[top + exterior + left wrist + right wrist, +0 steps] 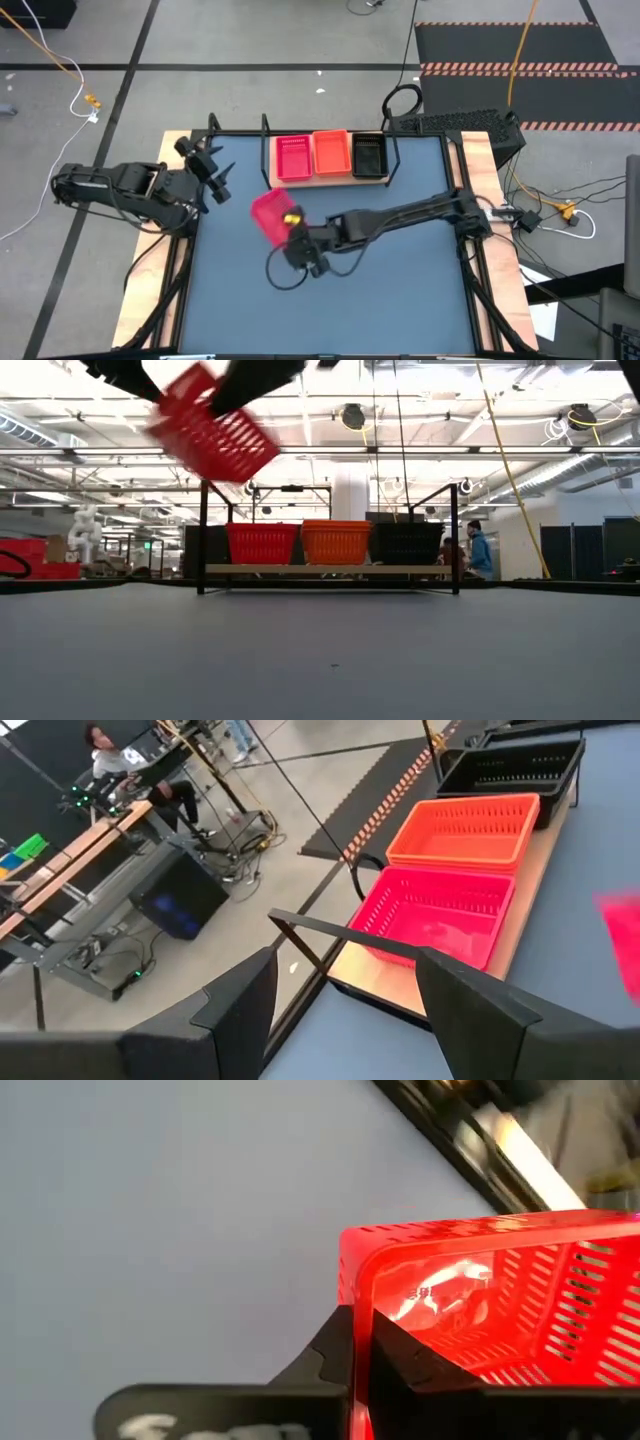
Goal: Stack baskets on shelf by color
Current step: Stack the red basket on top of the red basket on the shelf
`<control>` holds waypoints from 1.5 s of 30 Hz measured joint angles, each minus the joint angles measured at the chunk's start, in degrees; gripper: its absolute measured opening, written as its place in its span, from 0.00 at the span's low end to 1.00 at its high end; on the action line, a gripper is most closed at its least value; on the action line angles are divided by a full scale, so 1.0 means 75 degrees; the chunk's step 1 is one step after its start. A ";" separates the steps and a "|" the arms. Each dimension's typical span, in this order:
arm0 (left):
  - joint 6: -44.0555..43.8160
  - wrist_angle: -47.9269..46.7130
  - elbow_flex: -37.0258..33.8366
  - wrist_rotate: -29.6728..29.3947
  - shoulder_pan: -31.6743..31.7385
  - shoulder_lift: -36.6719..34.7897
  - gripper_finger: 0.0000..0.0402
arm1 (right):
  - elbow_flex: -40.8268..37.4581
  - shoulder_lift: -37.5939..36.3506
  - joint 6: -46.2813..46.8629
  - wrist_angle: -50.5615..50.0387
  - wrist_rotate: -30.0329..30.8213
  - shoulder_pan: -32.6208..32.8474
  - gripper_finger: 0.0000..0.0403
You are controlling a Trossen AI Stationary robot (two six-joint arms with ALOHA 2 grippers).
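A pinkish-red basket [270,216] hangs tilted in the air over the middle of the table, held by my right gripper [291,232]; the low view shows this basket [212,432] well above the tabletop. The shelf [330,180], a light wooden board in a black wire frame, stands at the table's far edge and carries a pinkish-red basket [293,158], an orange basket [331,153] and a black basket [368,155] side by side. My left gripper [218,182] waits open near the table's left edge, short of the shelf's left end. My right gripper is shut on the pinkish-red basket's end wall [362,1295], at the rim, with one finger [335,1355] outside the wall and one finger [405,1360] inside the basket. The basket is lifted clear of the table and sits tilted in the hold.
The blue tabletop [380,300] lies open on the near side of the shelf. Wooden side rails [480,170] border the table. The shelf's wire frame [203,530] rises above its board. A person [478,550] stands in the room beyond.
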 joint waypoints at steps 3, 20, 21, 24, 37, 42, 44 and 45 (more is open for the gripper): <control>-0.0077 -0.0042 0.0000 -0.0003 0.0002 -0.0119 0.60 | 0.0000 -0.0524 0.0948 -0.0672 0.0320 -0.0047 0.00; -0.0179 0.0009 0.0000 0.0000 0.0002 -0.0196 0.60 | -0.0003 -0.0392 0.1911 0.1096 0.1172 -0.1873 0.00; -0.0181 0.0007 0.0000 0.0003 0.0002 -0.0193 0.60 | -0.0003 -0.0316 0.1981 0.1087 0.1274 -0.2010 0.00; -0.0274 0.0008 0.0000 0.0006 0.0002 -0.0190 0.60 | -0.0003 -0.0186 0.2078 0.1112 0.1227 -0.2355 0.00; -0.0355 0.0011 -0.0003 0.0019 0.0000 0.0109 0.60 | -0.0388 -0.0059 0.2478 0.1134 0.0237 -0.2732 0.00; -0.0321 0.0095 -0.0003 0.0015 -0.0001 0.0154 0.60 | -0.0635 -0.0059 0.2461 0.1241 0.0255 -0.2824 0.00; -0.0316 0.0165 -0.0003 0.0015 -0.0001 0.0157 0.60 | -0.0752 -0.0059 0.2460 0.1312 0.0259 -0.2855 0.00; -0.0304 0.0209 -0.0003 0.0014 0.0002 0.0154 0.60 | -0.0784 -0.0059 0.2458 0.1309 0.0264 -0.2875 0.01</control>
